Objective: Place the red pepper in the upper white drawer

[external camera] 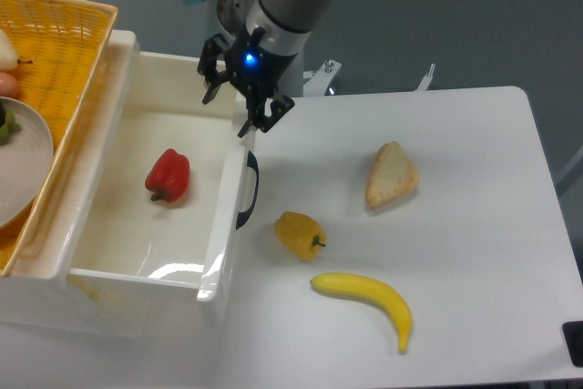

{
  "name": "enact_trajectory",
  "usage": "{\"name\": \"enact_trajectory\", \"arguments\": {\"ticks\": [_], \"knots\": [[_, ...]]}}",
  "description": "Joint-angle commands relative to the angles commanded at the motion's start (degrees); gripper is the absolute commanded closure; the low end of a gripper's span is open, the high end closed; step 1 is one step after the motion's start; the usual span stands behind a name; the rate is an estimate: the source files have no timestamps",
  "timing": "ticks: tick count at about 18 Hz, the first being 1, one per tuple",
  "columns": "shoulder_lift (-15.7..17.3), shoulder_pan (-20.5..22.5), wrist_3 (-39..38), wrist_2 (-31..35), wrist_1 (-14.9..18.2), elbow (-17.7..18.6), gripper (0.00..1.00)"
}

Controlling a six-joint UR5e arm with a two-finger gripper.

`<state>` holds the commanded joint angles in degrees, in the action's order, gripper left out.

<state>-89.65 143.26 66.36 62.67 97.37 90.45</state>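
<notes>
Now the red pepper (168,176) lies on the floor of the upper white drawer (217,252), near the middle of it and touching no wall. The drawer is pulled out, and its black curved handle (247,190) is on the front wall that faces the table (474,252). The gripper (239,105) hangs above the far right corner of the drawer, well apart from the pepper; its two fingers are spread and there is nothing between them (a small blue light shines on its body). On the table there are a yellow pepper (299,235) just beside the handle, a banana (365,304) in front of it, and a piece of bread (391,175) further right. At the left a yellow wicker basket (64,43) holds a plate (29,161), probably with some fruit, but only the edges are visible.
</notes>
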Motion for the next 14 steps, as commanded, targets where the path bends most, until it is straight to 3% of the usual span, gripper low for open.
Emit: {"name": "enact_trajectory", "arguments": {"ticks": [3, 6, 9, 13, 14], "knots": [[-0.18, 1.4, 0.26, 0.17, 0.1, -1.23, 0.26], [-0.61, 4.64, 5.69, 0.61, -0.25, -1.32, 0.25], [-0.7, 7.03, 10.8, 4.02, -0.17, -1.32, 0.19], [-1.05, 7.21, 10.99, 7.29, -0.43, -1.41, 0.15], [-1.14, 7.21, 10.99, 7.73, -0.6, -1.41, 0.08]]}}
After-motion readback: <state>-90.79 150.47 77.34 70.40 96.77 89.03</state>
